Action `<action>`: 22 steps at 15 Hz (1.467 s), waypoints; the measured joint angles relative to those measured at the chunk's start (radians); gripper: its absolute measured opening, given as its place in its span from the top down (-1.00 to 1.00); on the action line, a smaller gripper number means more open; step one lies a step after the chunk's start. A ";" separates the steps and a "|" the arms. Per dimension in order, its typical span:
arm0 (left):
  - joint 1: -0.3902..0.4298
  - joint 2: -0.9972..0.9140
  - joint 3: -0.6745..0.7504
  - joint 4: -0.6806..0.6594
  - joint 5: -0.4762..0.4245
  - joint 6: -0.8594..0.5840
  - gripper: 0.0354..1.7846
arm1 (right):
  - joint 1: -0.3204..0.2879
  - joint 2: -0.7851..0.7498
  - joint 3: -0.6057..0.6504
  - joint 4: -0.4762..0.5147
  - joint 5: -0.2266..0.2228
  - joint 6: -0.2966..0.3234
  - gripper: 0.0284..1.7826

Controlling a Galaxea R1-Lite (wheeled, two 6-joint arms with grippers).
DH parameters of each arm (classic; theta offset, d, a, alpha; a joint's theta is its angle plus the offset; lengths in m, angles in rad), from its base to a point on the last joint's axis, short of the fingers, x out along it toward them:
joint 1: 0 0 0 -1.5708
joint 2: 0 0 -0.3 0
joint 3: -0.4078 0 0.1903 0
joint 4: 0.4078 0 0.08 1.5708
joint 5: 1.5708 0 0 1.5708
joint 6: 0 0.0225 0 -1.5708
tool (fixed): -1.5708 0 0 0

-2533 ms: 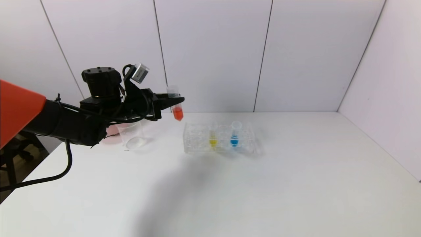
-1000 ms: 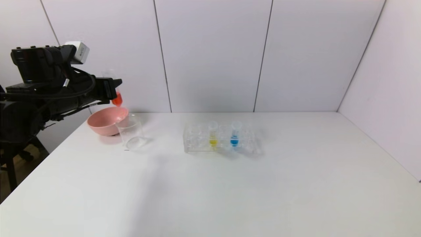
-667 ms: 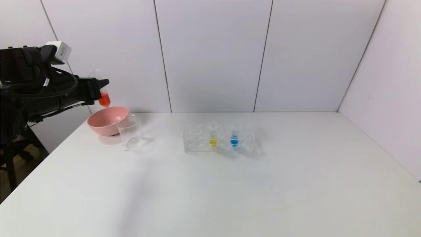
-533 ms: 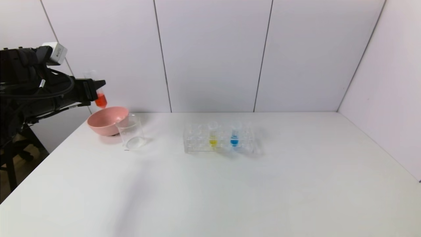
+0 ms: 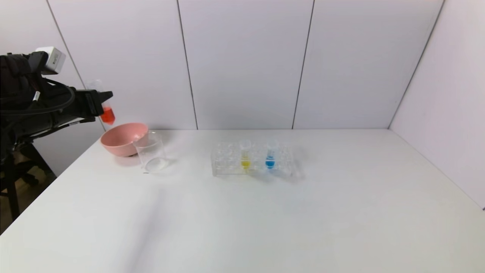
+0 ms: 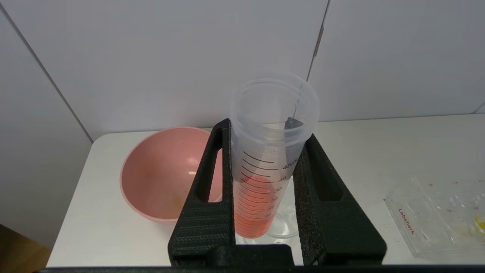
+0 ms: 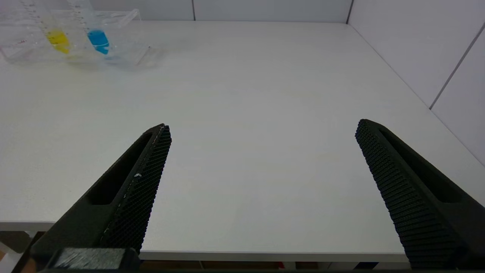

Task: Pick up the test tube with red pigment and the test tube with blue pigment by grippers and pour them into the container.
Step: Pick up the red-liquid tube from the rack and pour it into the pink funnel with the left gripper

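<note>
Left gripper (image 5: 99,103), clamped on test tube with red pigment (image 5: 107,114): travels from above the rack toward nine o'clock, past the container (image 5: 150,151), now up beyond the pink bowl (image 5: 122,138), at its far-left rim.

A white table (image 5: 265,220) with a matte top filled most of the view. Pale grey wall panels (image 5: 242,64) stood directly behind it, divided by thin dark vertical seams. A matching panelled side wall (image 5: 447,87) closed off the right edge of the table. Beyond the left edge, a strip of brown wood floor (image 5: 28,184) was visible, with dark stand legs (image 5: 11,189) on it. Lighting was even and diffuse, casting soft faint shadows on the tabletop.
</note>
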 joint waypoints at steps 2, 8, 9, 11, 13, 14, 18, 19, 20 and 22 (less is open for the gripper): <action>0.001 -0.003 0.008 0.000 0.000 0.004 0.51 | 0.000 0.000 0.000 0.000 0.000 0.000 -0.99; 0.001 -0.005 0.017 0.000 -0.044 0.009 0.51 | 0.000 0.000 0.000 0.000 0.000 0.000 -0.99; 0.003 -0.004 0.019 0.000 -0.046 0.011 0.51 | 0.000 0.000 0.000 0.000 0.000 0.000 -0.99; 0.006 -0.002 0.020 0.000 -0.048 0.014 0.51 | 0.000 0.000 0.000 0.000 0.000 0.000 -0.99; 0.006 0.000 0.019 0.000 -0.068 0.014 0.51 | 0.000 0.000 0.000 0.000 0.000 0.000 -0.99; 0.007 0.001 0.018 0.000 -0.072 0.017 0.51 | 0.000 0.000 0.000 0.000 0.000 0.000 -0.99; 0.011 0.003 0.028 0.000 -0.076 0.059 0.51 | 0.000 0.000 0.000 0.000 0.000 0.000 -0.99; 0.013 0.002 0.033 0.001 -0.077 0.074 0.51 | 0.000 0.000 0.000 0.000 0.000 0.000 -0.99; 0.014 -0.001 0.041 0.000 -0.080 0.094 0.51 | 0.000 0.000 0.000 0.000 0.000 0.000 -0.99; 0.025 -0.013 0.066 -0.001 -0.100 0.102 0.51 | 0.000 0.000 0.000 0.000 0.000 0.000 -0.99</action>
